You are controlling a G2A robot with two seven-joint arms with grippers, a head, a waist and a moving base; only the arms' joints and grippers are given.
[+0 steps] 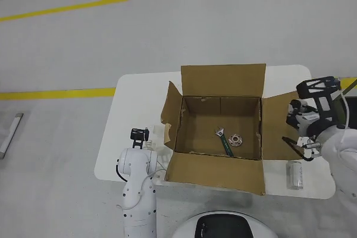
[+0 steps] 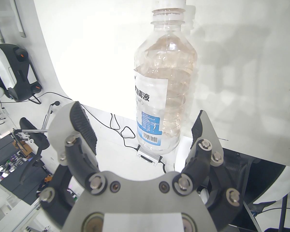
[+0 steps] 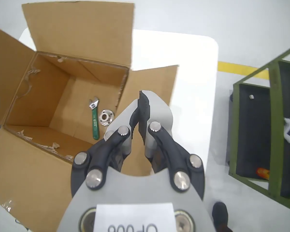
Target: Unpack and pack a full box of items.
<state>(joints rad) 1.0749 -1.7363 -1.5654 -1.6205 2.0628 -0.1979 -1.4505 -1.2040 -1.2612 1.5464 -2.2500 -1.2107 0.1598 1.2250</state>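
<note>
An open cardboard box [image 1: 223, 80] stands mid-table; in the right wrist view its far flap [image 3: 79, 32] is raised. On its floor lie a green-handled wrench [image 1: 225, 143] [image 3: 94, 119] and a round metal flange [image 1: 235, 141] [image 3: 105, 117]. A clear bottle [image 2: 164, 85] with a white cap and a label lies on its side on the white table, just beyond my left gripper [image 2: 139, 112], which is open with a finger on either side and touches nothing. This gripper [image 1: 144, 140] sits left of the box. My right gripper [image 3: 142, 102] is shut and empty above the box's right flap [image 1: 293, 143].
A second clear bottle [image 1: 294, 174] lies on the table near its front right corner. A green-framed cart [image 3: 268, 121] with black bins stands off the table's right side. The table edge runs close behind the first bottle.
</note>
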